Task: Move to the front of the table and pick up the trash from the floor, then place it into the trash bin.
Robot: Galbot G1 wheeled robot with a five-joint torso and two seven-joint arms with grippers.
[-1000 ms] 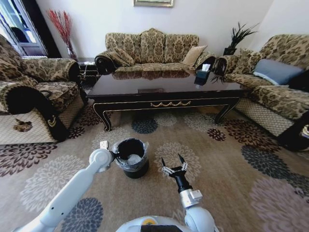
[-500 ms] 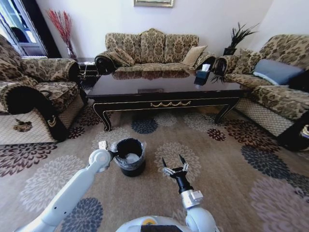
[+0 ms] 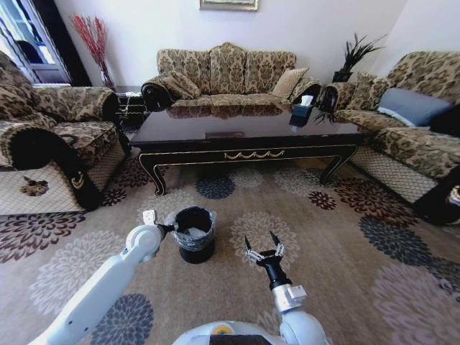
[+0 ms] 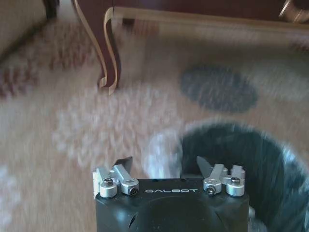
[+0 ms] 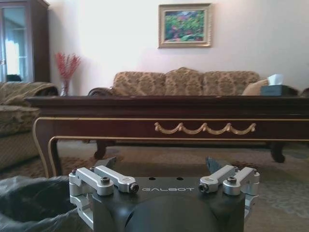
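The black trash bin [image 3: 192,237], lined with a thin plastic bag, stands on the carpet in front of the dark table [image 3: 244,136]. Something whitish, the trash [image 3: 194,231], lies inside the bin. My left gripper [image 3: 168,228] hovers at the bin's left rim. In the left wrist view this gripper [image 4: 164,165] is open and holds nothing, with the bin [image 4: 241,154] just beyond its fingertips. My right gripper [image 3: 262,244] is open and empty, a little to the right of the bin and above the carpet. It [image 5: 161,163] faces the table's front apron [image 5: 203,128].
Patterned sofas surround the table on the left [image 3: 50,144], back [image 3: 226,75] and right [image 3: 410,129]. A tissue box [image 3: 302,109] sits on the tabletop. A curved table leg [image 4: 110,53] stands beyond the bin. Open flowered carpet [image 3: 345,237] lies to the right.
My left arm has drawn back slightly from the bin's rim. The right gripper has slipped a little to the right. The bin and table stay where they were.
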